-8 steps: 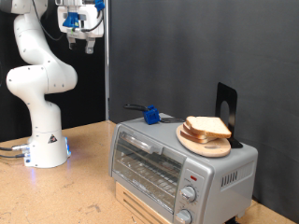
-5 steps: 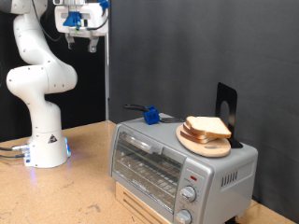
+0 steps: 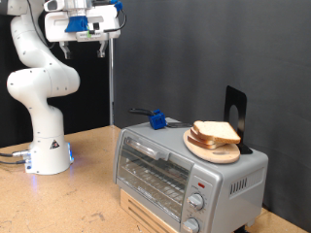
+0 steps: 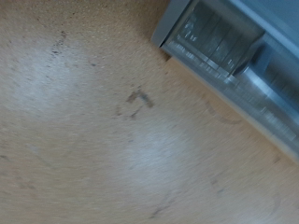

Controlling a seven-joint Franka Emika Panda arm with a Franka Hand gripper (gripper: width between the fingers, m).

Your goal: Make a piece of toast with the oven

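Note:
The silver toaster oven [image 3: 180,173] stands on the wooden table at the exterior view's lower right, its glass door shut. Slices of pale toast bread [image 3: 216,132] lie stacked on a round wooden board [image 3: 209,149] on the oven's top. My gripper [image 3: 97,44] hangs high at the exterior view's top left, far above the table and well left of the oven, with nothing seen in it. The wrist view shows blurred table and a part of the oven [image 4: 234,56]; no fingers show there.
A small blue object [image 3: 155,119] with a dark handle lies on the oven's top at its back left. A black stand [image 3: 235,112] rises behind the board. The arm's white base [image 3: 47,146] stands on the table at the left. A dark curtain is behind.
The hand has moved only slightly at the top of the exterior view and turned. The oven, bread and board have not moved.

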